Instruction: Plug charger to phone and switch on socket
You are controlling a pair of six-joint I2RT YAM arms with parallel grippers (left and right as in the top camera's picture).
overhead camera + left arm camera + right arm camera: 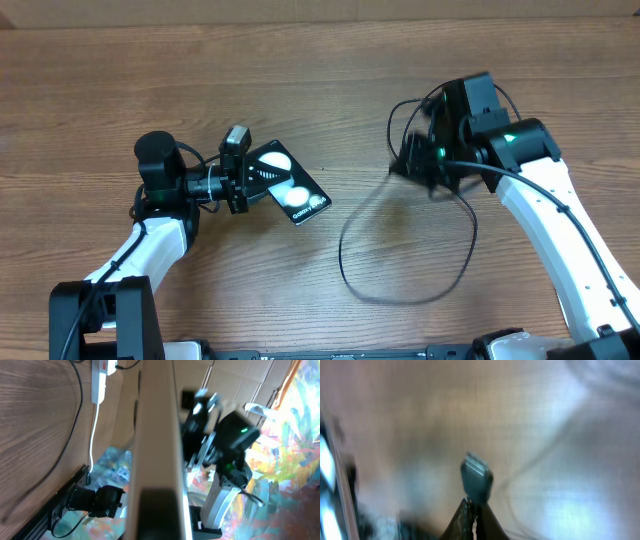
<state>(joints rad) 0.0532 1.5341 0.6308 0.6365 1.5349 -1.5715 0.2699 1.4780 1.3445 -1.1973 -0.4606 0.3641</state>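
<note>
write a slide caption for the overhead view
Left gripper holds the phone by one edge; right gripper, blurred, holds the charger, its cable looping across the wooden table.

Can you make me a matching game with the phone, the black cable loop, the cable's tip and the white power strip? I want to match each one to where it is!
Things:
1. phone
2. cable loop
3. cable tip
4. power strip

Places:
A. pinched in the right jaws
B. lying on the wooden table
C. seen only by the left wrist camera
D. gripped in the left jaws

Pairs: 1-D, 2-B, 3-A, 4-C
</note>
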